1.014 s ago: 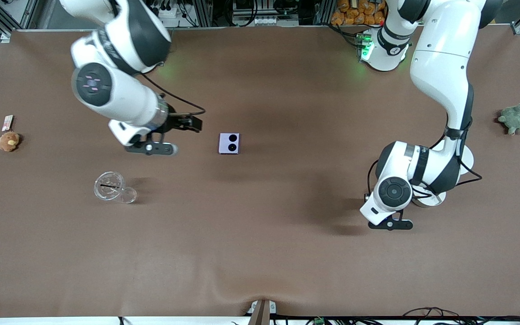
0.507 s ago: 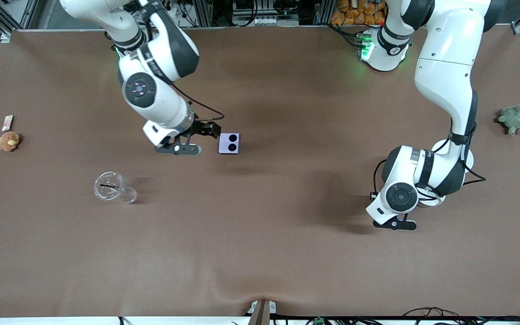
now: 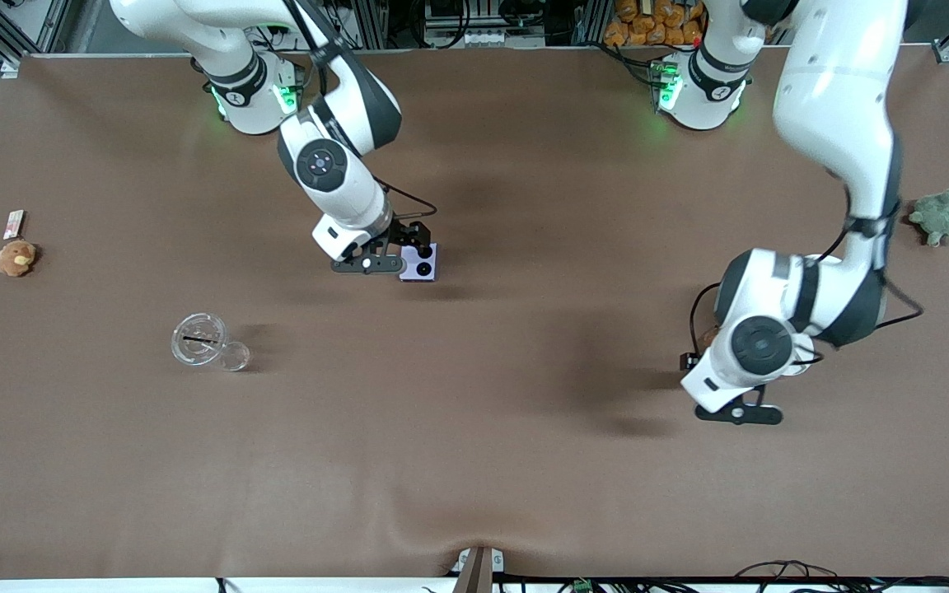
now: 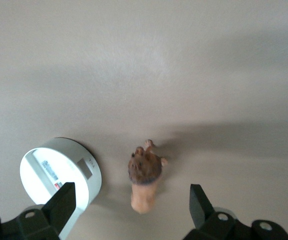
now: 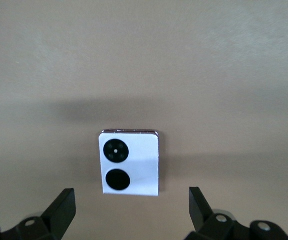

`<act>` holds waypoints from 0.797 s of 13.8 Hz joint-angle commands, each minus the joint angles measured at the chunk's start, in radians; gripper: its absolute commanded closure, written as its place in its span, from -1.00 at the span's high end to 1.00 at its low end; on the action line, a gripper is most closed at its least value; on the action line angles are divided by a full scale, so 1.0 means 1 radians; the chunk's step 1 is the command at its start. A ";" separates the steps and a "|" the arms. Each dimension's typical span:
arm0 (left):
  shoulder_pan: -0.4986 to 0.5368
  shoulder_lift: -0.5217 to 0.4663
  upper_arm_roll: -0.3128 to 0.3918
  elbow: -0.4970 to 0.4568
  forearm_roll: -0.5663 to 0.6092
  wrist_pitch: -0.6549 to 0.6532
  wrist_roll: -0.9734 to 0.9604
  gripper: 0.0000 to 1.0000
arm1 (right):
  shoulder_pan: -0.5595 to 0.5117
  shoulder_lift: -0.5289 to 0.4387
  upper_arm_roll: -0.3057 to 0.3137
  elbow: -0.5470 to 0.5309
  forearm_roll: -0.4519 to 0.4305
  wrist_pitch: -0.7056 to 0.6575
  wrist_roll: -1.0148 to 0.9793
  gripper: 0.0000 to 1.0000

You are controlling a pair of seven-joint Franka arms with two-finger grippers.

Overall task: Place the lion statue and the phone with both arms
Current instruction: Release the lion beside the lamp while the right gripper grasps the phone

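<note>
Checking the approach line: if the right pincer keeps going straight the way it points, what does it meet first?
Most likely the phone: the right pincer is open and pointing down over it, fingers either side.

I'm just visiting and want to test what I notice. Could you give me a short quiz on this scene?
1. True or false: the right gripper is open over the phone.
2. What stands beside the lion statue under the left gripper? A) white round container B) book C) plate
3. Fill in: the green plush turtle lies toward the ___ arm's end of the table.

Key: 1 true; 2 A; 3 left.
</note>
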 commanded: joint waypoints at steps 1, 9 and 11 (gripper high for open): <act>0.010 -0.172 -0.010 -0.027 -0.085 -0.049 0.013 1.00 | 0.033 0.065 -0.007 -0.004 -0.016 0.087 0.014 1.00; 0.068 -0.504 -0.012 -0.062 -0.180 -0.379 0.088 1.00 | 0.066 0.143 -0.007 0.004 -0.014 0.150 0.076 1.00; 0.108 -0.569 -0.018 -0.080 -0.180 -0.411 0.149 1.00 | 0.070 0.145 -0.007 0.004 -0.014 0.151 0.085 1.00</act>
